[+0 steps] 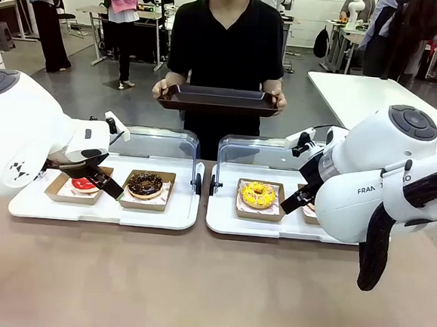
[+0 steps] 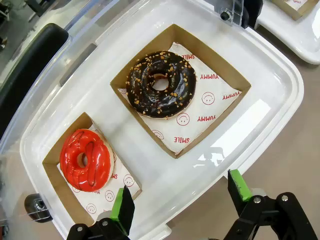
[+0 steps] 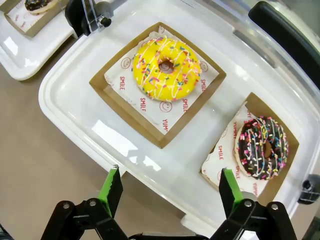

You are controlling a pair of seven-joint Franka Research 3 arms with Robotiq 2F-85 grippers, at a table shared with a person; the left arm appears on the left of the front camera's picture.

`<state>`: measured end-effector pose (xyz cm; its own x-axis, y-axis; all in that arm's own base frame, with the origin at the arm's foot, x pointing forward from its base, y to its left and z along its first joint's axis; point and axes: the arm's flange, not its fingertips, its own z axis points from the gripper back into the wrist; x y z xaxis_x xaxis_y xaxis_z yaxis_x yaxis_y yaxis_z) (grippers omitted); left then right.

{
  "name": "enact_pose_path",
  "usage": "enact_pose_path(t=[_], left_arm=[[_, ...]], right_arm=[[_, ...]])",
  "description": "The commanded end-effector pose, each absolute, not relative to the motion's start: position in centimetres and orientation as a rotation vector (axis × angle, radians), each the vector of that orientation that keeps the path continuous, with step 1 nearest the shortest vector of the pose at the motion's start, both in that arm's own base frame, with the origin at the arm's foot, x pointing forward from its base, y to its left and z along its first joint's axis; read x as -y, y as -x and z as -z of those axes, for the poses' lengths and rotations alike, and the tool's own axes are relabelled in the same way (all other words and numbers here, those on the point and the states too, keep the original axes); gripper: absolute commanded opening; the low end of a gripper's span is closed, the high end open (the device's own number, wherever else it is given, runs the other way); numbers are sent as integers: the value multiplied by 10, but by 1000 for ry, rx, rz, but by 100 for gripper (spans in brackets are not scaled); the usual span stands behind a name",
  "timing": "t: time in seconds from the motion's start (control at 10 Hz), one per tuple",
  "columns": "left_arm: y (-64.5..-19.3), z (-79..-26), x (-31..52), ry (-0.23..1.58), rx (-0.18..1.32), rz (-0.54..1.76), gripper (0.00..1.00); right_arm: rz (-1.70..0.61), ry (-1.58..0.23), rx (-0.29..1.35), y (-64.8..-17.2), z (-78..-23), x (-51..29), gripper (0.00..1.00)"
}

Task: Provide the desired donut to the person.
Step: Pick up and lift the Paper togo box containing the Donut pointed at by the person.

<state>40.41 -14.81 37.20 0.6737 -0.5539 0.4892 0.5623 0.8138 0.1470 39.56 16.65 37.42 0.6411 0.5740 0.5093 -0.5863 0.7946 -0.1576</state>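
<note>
Which donut is wanted cannot be told, so the step in hand, as I judge it, is choosing; the nearer arm should then pinch that donut's cardboard box by its rim, never the glaze, and carry it level to the dark brown rectangular tray [image 1: 217, 101] that the person [image 1: 227, 50] in a black T-shirt holds beyond the desk [image 1: 194, 283]. Left of that dark tray and nearer the robot, the left fingers [image 2: 121, 205] stand spread wide, holding nothing, above the near rim of a white plastic display tray [image 2: 280, 75]; just past one pad lies the red-glazed ring donut [image 2: 85, 160] in its box; closer to the dark tray lies the chocolate ring donut with nut crumbs [image 2: 161, 84]. Just right of the dark tray, again nearer the robot, sits the yellow sprinkled ring donut [image 3: 166, 68]; farther right, the chocolate ring donut with coloured sprinkles [image 3: 263, 147]; the right fingers [image 3: 112, 187] hover there, equally wide apart and empty.
</note>
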Motion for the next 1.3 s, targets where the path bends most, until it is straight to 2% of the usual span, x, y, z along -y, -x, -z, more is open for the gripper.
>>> enact_pose_path(t=[0.0, 0.7, 1.2], left_arm=[[-404, -372, 148, 16, 545, 628, 100], [-404, -372, 148, 16, 545, 628, 100], [-379, -491, 136, -62, 511, 660, 100]], right_arm=[[-662, -23, 573, -396, -374, -167, 100], [-661, -23, 573, -396, -374, -167, 100], [-689, 128, 550, -351, -517, -173, 100]])
